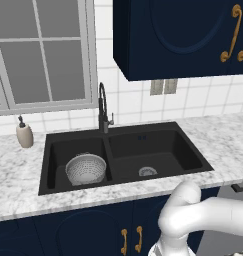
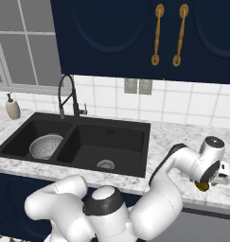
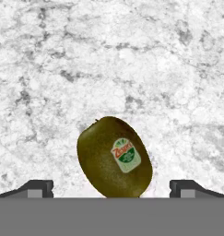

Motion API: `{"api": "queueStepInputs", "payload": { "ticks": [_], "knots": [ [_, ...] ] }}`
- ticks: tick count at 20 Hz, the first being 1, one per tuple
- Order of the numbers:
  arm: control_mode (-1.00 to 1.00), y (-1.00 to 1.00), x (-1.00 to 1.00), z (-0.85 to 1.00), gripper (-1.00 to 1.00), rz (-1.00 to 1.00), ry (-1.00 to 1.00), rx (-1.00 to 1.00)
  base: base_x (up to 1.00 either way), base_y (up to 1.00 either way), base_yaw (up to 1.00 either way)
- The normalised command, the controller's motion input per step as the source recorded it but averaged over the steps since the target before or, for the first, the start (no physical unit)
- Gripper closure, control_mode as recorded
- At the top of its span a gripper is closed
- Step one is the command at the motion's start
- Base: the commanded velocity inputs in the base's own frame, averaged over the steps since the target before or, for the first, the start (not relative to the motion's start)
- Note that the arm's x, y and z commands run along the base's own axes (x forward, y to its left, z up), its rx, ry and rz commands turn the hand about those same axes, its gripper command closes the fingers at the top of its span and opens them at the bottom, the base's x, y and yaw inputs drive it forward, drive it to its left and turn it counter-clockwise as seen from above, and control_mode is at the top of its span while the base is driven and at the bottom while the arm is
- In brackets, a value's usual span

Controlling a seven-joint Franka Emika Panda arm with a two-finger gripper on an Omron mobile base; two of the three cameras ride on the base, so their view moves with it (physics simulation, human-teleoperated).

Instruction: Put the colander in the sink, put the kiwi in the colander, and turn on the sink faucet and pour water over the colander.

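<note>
A white Franka Panda arm reaches out to the right of a black double-basin sink [image 1: 125,145] in a simulated kitchen, its gripper [image 3: 111,186] poised over a kiwi [image 3: 114,157] that lies on the marble counter [image 3: 132,60]. In the hand view the two dark fingertips [image 3: 37,188] stand wide apart on either side of the fruit and touch nothing; the gripper is released and empty. The kiwi, olive-brown with a small green and red sticker, rests tilted on the stone between the tips. In the right base view it shows as a dark yellowish spot [image 2: 202,186] just below the hand, near the front edge of the counter and well to the right of the sink.

The colander [image 1: 86,168], a pale perforated bowl, already sits in the left basin, so the first step of the task looks complete. The step in hand appears to be picking up the kiwi. The sink faucet [image 1: 103,107], a dark spring-necked gooseneck at the far rim between the basins, shows no stream, and a beige soap dispenser [image 1: 24,134] stands to its left by the window.

The next move likely calls for lowering the hand until the tips flank the fruit's widest part, then closing gently, since a rounded, tilted kiwi could roll or squirt out sideways. After that comes a long carry left to the colander.
</note>
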Motion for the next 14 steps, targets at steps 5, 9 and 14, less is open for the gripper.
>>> {"api": "queueStepInputs", "payload": {
  "ticks": [5,9,14],
  "knots": [
    [-1.00,0.00,0.13,-0.26,-1.00,0.02,0.00,0.00,0.00,0.00,0.00],
    [-1.00,0.00,0.15,-0.18,-1.00,0.03,0.00,0.00,0.00,0.00,0.00],
    [-1.00,-0.04,0.11,-0.16,-1.00,0.03,0.00,0.01,0.00,0.00,0.00]
  ]
}}
